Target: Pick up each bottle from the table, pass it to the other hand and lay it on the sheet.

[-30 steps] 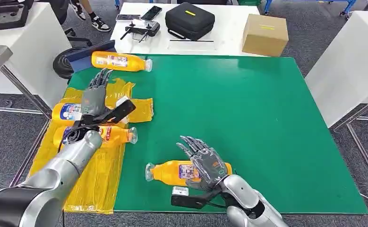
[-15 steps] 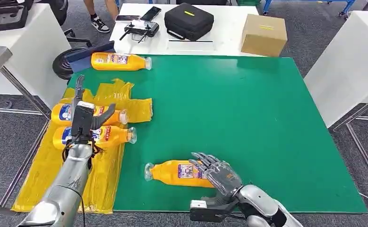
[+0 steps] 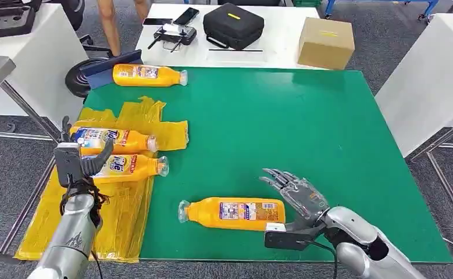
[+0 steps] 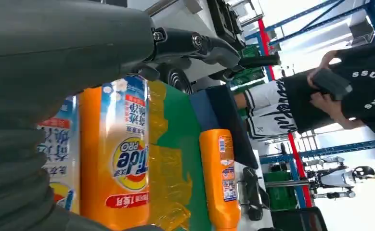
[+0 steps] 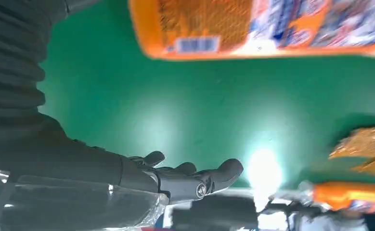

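1. Our right hand hovers just beside the base of the nearest bottle, fingers spread, holding nothing.
2. That bottle lies on its side on the green table. We judge it rigid, smooth plastic, probably full and heavy, and apt to roll, so we should wrap the labelled mid-body.
3. Our left hand hangs empty, fingers apart, over the yellow sheet, where two bottles already lie.
4. The far bottle waits near the table's far edge.
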You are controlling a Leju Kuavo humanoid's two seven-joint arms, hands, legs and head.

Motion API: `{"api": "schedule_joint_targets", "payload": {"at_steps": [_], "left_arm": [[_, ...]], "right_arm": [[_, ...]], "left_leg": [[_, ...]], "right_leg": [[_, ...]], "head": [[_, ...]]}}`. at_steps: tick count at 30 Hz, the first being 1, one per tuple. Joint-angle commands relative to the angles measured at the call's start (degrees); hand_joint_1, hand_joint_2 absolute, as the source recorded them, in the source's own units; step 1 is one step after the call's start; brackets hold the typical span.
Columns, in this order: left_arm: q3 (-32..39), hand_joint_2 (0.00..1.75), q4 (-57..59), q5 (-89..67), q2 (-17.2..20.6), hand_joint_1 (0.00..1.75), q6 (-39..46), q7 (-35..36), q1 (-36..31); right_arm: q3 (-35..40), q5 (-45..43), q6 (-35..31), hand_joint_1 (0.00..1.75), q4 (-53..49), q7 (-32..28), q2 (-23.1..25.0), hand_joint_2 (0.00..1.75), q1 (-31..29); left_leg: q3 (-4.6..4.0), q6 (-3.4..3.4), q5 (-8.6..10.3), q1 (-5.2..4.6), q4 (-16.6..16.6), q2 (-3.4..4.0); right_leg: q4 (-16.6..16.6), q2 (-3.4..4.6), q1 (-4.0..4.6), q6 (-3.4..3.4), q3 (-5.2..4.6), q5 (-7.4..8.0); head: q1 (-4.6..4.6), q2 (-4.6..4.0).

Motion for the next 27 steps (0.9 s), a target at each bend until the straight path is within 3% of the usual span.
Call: {"api": "schedule_joint_targets", "payload": {"at_steps": [1, 4, 6, 10, 11, 18, 21, 27], "left_arm": [[-0.60, 1.75, -5.68, -0.27, -1.69, 0.00, -0.07, 1.74, 2.44], [-1.28, 1.75, -6.72, -0.45, -1.92, 0.00, -0.05, 2.21, 3.25], [-1.42, 1.75, -6.79, -0.41, -1.97, 0.00, -0.05, 2.32, 3.48], [-1.85, 1.75, -6.27, 0.06, -2.09, 0.00, 0.10, 2.47, 3.35], [-1.90, 1.75, -6.14, 0.14, -2.14, 0.00, 0.25, 2.50, 3.25], [-2.09, 1.75, -5.65, 0.82, -2.09, 0.00, 0.78, 2.40, 3.52], [-2.29, 1.75, -6.11, 0.96, -2.36, 0.00, 1.05, 2.24, 4.26], [-2.54, 1.75, -7.90, 0.41, -2.96, 0.00, 1.37, 2.67, 5.37]], "right_arm": [[2.51, 5.04, -3.38, 0.00, 6.77, 3.00, 4.32, 1.75, 1.69], [2.55, 5.77, -4.39, 0.00, 9.32, 3.27, 6.03, 1.75, 2.92], [3.10, 5.90, -4.37, 0.00, 10.30, 3.22, 7.54, 1.75, 2.91], [4.57, 5.17, -3.21, 0.00, 14.71, 2.28, 10.65, 1.75, 0.51], [4.86, 5.09, -3.13, 0.00, 15.54, 2.17, 11.30, 1.75, -0.22], [6.06, 2.63, -3.05, 0.00, 19.13, 0.64, 13.28, 1.75, -3.45], [6.44, 1.98, -3.20, 0.00, 20.03, 0.56, 14.17, 1.75, -4.19], [6.91, 2.16, -3.62, 0.00, 23.03, 2.73, 16.49, 1.75, -5.55]], "left_leg": [[0.46, -0.31, -0.21, 0.11, -0.05, 0.09], [0.26, -0.21, -0.10, 0.11, -0.07, 0.02], [0.56, -0.38, -0.24, 0.15, -0.08, 0.10], [0.28, -0.24, -0.12, 0.16, -0.07, 0.15], [0.64, -0.46, -0.30, 0.19, -0.05, 0.25], [0.29, -0.25, -0.14, 0.15, -0.04, 0.18], [0.52, -0.37, -0.25, 0.16, -0.04, 0.22], [0.44, -0.33, -0.22, 0.16, -0.02, 0.18]], "right_leg": [[-0.13, 0.06, 0.11, -0.19, 0.48, -0.15], [-0.14, 0.01, 0.10, -0.13, 0.28, -0.07], [-0.16, 0.07, 0.13, -0.24, 0.56, -0.18], [-0.13, 0.14, 0.12, -0.15, 0.27, -0.05], [-0.12, 0.22, 0.15, -0.29, 0.60, -0.20], [-0.08, 0.17, 0.11, -0.16, 0.26, -0.07], [-0.08, 0.19, 0.11, -0.23, 0.49, -0.18], [-0.05, 0.16, 0.11, -0.21, 0.41, -0.16]], "head": [[0.02, 0.00], [0.00, 0.00], [0.02, 0.00], [0.02, 0.00], [0.00, 0.00], [0.02, 0.00], [0.02, 0.00], [0.00, 0.00]]}}
